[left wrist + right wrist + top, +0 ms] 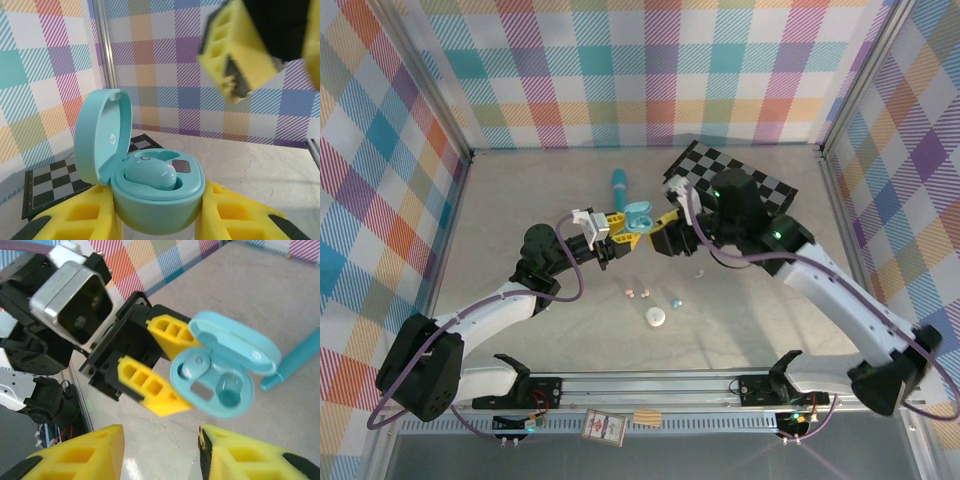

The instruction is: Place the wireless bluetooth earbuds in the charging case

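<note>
Plaid walls [640, 70] in many colours are seen around a pale, marbled bench [550, 180], above whose middle the two arms meet. The teal charging case [638, 215] is gripped by the left jaws, whose yellow fingers [80, 220] are pressed against its two sides, so that it is held clear of the bench. Its lid [102, 135] is swung open and stands upright to one side of the left jaws. One light blue earbud [150, 175] is seated in a socket of the case, and the socket beside it is seen hollow from the right wrist. The right jaws are held just beside the case, facing the left jaws; their fingers [75, 455] are parted with a clear gap, and nothing is held between them. Beyond both pairs of jaws a teal pen [619, 185] is laid on the bench, and a checkerboard [760, 178] is spread behind the right jaws. On the near side of the jaws, well apart from them, two pink earbuds [636, 292] and a light blue earbud [677, 302] are scattered, with a white oval case [655, 317] close to them
</note>
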Available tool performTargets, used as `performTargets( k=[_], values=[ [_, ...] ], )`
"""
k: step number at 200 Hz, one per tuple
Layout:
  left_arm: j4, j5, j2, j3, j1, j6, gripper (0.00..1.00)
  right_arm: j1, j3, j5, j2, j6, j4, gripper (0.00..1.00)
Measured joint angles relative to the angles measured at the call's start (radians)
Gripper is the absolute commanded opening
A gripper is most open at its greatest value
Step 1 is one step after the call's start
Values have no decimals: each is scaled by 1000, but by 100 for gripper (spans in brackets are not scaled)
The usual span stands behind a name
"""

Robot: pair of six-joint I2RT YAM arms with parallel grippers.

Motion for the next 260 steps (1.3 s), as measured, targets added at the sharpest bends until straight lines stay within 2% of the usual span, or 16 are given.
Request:
performTargets(
  k=[26, 48, 86, 113, 147, 200, 229, 260],
  values=[
    [8, -3, 0, -2, 8, -1, 28, -26, -178, 53, -177, 72, 56, 46],
    [43, -2, 0, -15, 23, -10, 28, -88, -299, 131, -283, 181, 64, 46],
    [88, 2, 0, -35, 56, -37, 28, -146, -418, 228, -298, 344, 27, 49],
    [123, 13, 0, -48, 76, -61, 28, -146, -438, 215, -189, 388, 1, 50],
    [136, 20, -6, -62, 92, -83, 28, -146, -438, 135, 43, 392, 45, 52],
    [130, 32, -68, -73, 95, -87, 28, -166, -337, -26, 423, 299, 130, 53],
    [130, 39, -72, -73, 95, -91, 28, -172, -287, -79, 533, 248, 162, 53],
    [130, 40, -72, -73, 95, -94, 28, -183, -283, -108, 578, 225, 164, 53]
  ],
)
